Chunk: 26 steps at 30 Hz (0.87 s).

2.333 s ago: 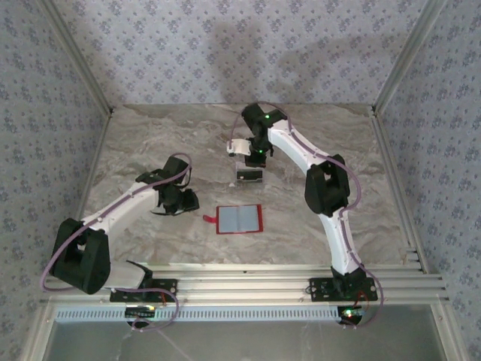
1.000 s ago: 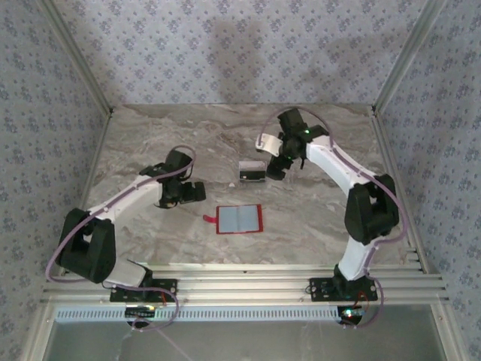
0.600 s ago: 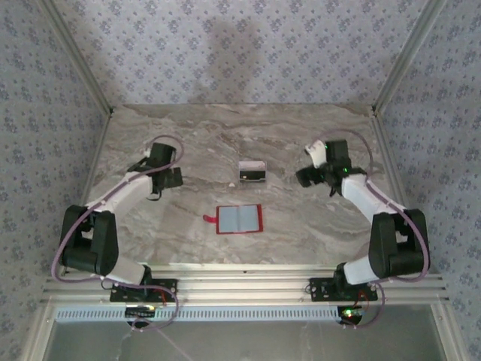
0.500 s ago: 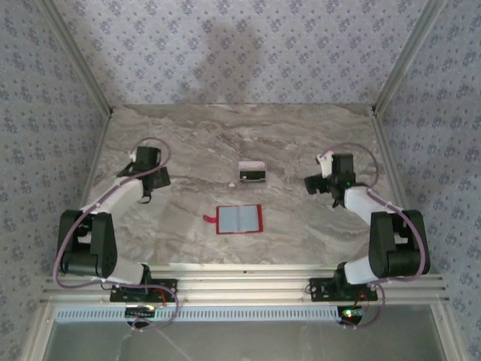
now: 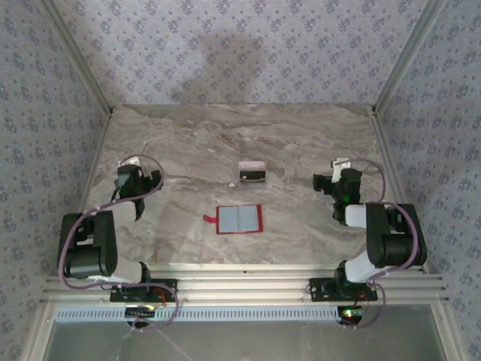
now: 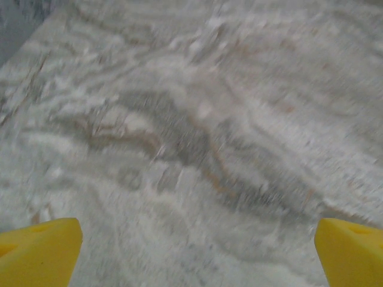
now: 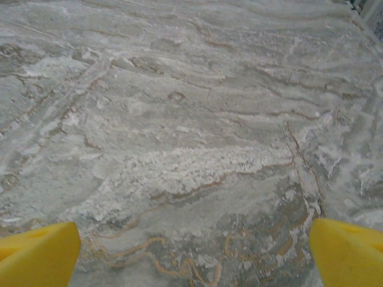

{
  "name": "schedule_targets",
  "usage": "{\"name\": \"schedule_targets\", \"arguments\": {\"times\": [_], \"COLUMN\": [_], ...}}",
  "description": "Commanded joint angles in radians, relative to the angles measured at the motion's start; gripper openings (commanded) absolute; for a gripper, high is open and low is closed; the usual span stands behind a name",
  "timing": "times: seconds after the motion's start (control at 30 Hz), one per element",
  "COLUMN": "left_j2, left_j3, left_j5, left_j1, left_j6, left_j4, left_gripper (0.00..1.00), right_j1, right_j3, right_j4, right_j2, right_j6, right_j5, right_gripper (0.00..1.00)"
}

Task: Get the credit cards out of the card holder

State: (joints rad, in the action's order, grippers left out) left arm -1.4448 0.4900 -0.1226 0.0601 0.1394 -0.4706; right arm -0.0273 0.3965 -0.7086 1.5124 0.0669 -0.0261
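The credit cards (image 5: 252, 172) lie in a small stack on the bare counter (image 5: 225, 135), out of the card holder (image 5: 240, 219) and clear of it, about midway between the two grippers and roughly level with them. The red card holder lies spread open and flat, also between the grippers but nearer the arm bases than either one. Its grey pockets look empty from above, though the view is too small to be sure of every slot. Judged from this, the task appears done, with nothing obvious left to pull out. The left gripper (image 5: 141, 180) is wide and holds nothing; in its wrist view the yellow fingertips (image 6: 36, 254) stand far apart over plain marble. The right gripper (image 5: 325, 182) is just as wide and just as empty, its fingertips (image 7: 36, 254) at the corners of its own view with only counter between them. Each arm is folded close to its own side, so the left gripper sits near the left edge of the counter and the right gripper near the right edge, with the papered walls (image 5: 240, 53) just outside them. The middle of the counter, apart from the cards and the card holder, is open. The metal rails (image 5: 248, 282) close the near edge behind the card holder.
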Motion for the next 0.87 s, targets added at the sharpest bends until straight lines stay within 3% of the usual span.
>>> {"name": "schedule_targets", "arguments": {"times": [0.0, 0.13, 0.23, 0.3, 0.33, 0.83], "left_j2": [-0.031, -0.06, -0.098, -0.081, -0.096, -0.091], "left_j3": [-0.009, -0.002, -0.091, -0.07, -0.086, -0.081], "left_j5": [0.103, 0.086, 0.076, 0.045, 0.041, 0.018], "left_j1": [0.007, -0.025, -0.036, -0.051, -0.052, -0.063], "left_j6": [-0.059, -0.096, -0.108, -0.111, -0.112, -0.116], "left_j4": [-0.175, -0.185, -0.389, -0.312, -0.376, -0.355], "left_gripper": [1.0, 0.99, 0.99, 1.0, 1.0, 1.0], "right_j1": [-0.003, -0.001, 0.003, 0.001, 0.0, 0.001], "right_j3": [-0.012, -0.01, -0.012, -0.008, -0.008, -0.035], "right_j4": [-0.112, -0.111, -0.114, -0.111, -0.111, -0.149], "right_j2": [0.012, 0.011, 0.012, 0.012, 0.012, 0.0], "right_j6": [-0.033, -0.041, -0.039, -0.041, -0.041, -0.042], "right_j5": [0.023, -0.011, -0.017, -0.012, -0.01, -0.019], "right_gripper": [1.0, 1.0, 1.0, 1.0, 1.0, 1.0]}}
